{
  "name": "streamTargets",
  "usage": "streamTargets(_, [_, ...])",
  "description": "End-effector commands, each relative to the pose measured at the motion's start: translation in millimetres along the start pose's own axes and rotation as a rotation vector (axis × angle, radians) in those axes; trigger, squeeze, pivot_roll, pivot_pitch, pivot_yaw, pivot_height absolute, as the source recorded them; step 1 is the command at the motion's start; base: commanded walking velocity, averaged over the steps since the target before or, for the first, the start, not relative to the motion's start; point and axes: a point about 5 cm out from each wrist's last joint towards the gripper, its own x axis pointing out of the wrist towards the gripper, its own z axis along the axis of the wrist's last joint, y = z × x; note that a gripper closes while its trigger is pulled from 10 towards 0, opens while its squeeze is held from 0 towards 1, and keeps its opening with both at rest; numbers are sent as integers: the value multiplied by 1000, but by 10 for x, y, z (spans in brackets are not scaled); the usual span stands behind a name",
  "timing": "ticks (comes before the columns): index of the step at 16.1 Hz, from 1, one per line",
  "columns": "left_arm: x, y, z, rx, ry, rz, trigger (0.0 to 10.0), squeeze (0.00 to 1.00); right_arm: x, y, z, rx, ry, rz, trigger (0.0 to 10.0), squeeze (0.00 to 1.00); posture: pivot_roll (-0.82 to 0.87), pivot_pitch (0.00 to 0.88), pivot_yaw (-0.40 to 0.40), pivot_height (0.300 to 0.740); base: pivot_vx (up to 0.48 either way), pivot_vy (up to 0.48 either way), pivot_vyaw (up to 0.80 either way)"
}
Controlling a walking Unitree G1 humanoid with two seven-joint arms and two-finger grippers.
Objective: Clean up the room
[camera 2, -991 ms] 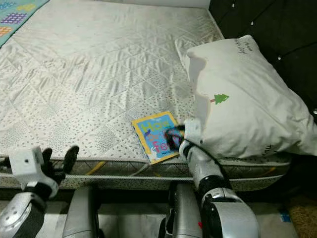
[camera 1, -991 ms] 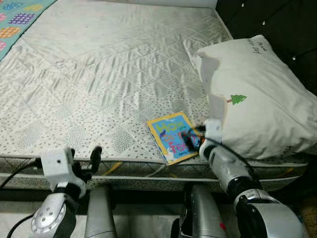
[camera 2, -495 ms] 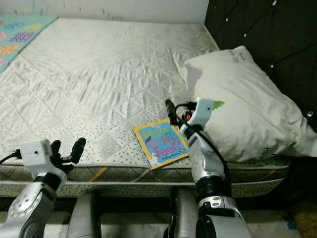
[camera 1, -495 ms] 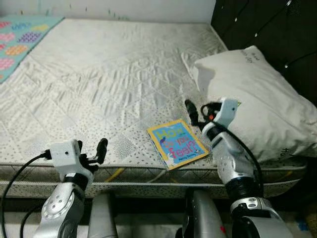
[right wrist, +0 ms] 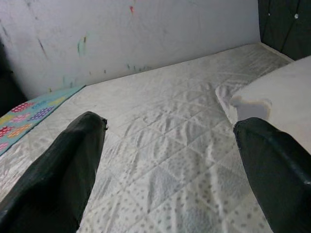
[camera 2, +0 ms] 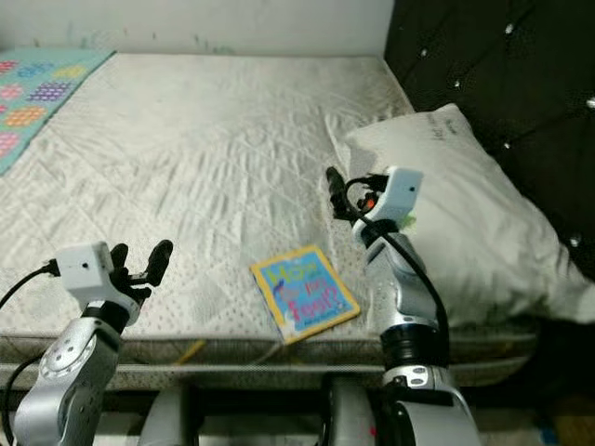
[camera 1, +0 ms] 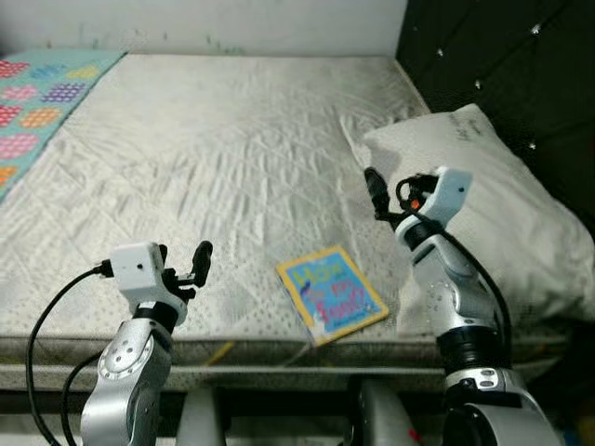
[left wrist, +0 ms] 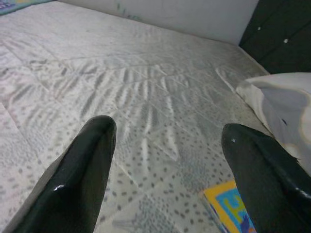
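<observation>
Lying flat near the bed's (camera 1: 232, 139) front edge beside the pillow (camera 1: 502, 186), the book (camera 1: 331, 293) is the stray item. Your right gripper (camera 1: 372, 190) hovers above it, left gripper (camera 1: 181, 265) a little lower, both fingers spread, holding nothing.

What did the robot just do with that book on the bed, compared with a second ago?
The right gripper, which was down on the book, has lifted off it and now hangs open above the mattress beside the pillow. The book stayed near the bed's edge. The left gripper remains open and empty.
</observation>
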Motion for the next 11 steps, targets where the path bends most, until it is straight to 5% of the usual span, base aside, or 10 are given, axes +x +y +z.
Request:
streamTargets(1, [45, 22, 33, 36, -14, -2, 10000, 0, 81, 19, 126, -24, -21, 4, 10000, 0, 48, 0, 0, 681, 0, 0, 0])
streamTargets(5, [211, 65, 86, 75, -21, 5, 10000, 0, 198, 52, 227, -63, -15, 22, 10000, 0, 31, 0, 14, 725, 0, 0, 0])
streamTargets(7, [333, 103, 132, 157, -15, 3, 10000, 0, 278, 46, 285, -95, 12, 37, 10000, 0, 25, 0, 22, 740, 0, 0, 0])
streamTargets(11, [333, 92, 13, 244, 67, -119, 10000, 0, 283, -3, 170, -238, 97, 40, 10000, 0, 22, 0, 24, 740, 0, 0, 0])
